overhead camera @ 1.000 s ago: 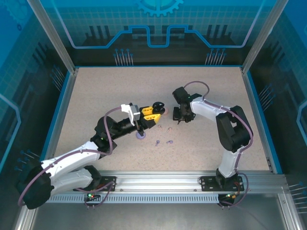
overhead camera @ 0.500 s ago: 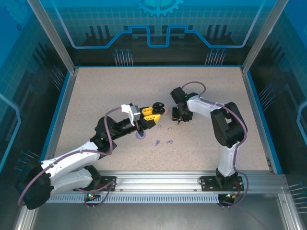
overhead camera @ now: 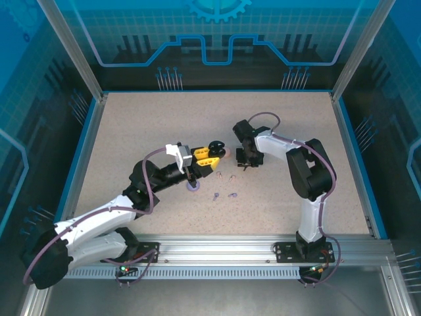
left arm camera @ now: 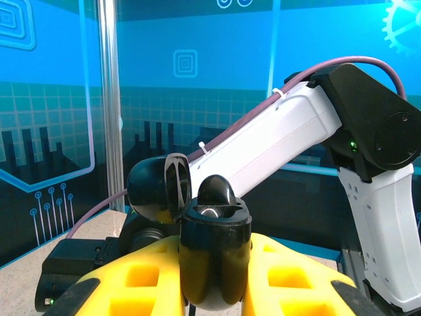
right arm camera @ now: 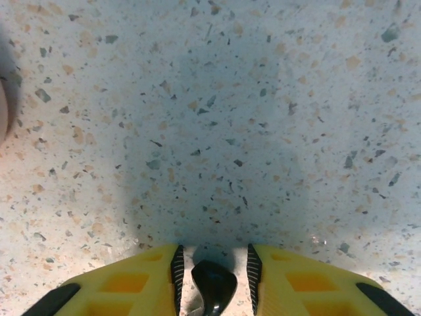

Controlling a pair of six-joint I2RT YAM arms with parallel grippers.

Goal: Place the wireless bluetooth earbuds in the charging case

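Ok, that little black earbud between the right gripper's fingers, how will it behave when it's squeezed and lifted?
The black earbud looks glossy and rounded, so it could well slip or twist between the pads of the right gripper. It is tiny next to them, so probably very light and easily flicked across the table.

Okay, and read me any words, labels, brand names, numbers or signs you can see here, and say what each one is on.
Readable words or numbers: none.
Backdrop: graphics only, a gear outline, nested squares and circuit lines, with no lettering.
Black charging case in the left gripper: no marking visible.
Right arm: no label visible.
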